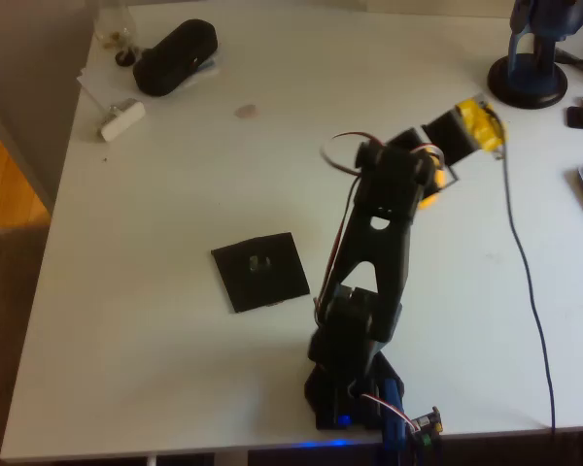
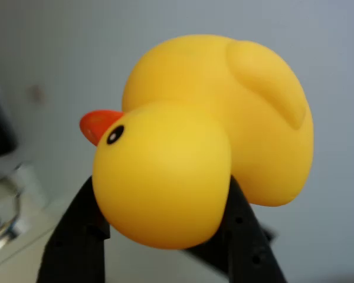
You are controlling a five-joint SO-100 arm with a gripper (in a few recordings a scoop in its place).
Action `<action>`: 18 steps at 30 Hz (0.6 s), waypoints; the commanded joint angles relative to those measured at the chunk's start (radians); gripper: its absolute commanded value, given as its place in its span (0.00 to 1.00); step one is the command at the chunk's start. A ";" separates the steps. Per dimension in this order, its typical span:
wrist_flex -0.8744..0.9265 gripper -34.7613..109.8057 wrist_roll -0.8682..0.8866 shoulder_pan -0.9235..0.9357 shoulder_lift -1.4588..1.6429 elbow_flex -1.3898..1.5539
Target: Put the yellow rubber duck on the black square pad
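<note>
duck (image 2: 206, 135) in gripper (image 2: 162, 218), off pad (image 1: 261, 271)

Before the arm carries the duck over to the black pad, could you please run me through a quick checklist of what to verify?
1. Grip on the yellow rubber duck: ok. In the wrist view the gripper has a black finger on each side of its head.
2. Duck lifted off the table: ok. The wrist view shows only blurred background behind it.
3. Black square pad free to receive it: ok. Nothing lies on it in the overhead view.
4. Duck over the pad: not ok. The gripper end sits up and to the right of the pad in the overhead view.
5. Path to the pad: ok. Bare table lies between; the black case is far off.
</note>
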 commanded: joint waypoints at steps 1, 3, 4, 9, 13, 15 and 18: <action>0.020 0.31 0.160 -0.140 0.067 -0.003; 0.021 0.31 0.253 -0.199 0.067 0.003; 0.023 0.31 0.295 -0.222 0.066 0.008; 0.173 0.31 0.426 -0.337 0.060 0.011; 0.319 0.31 0.445 -0.489 0.066 0.009; 0.370 0.31 0.446 -0.574 0.067 0.009; 0.397 0.31 0.446 -0.693 0.060 0.011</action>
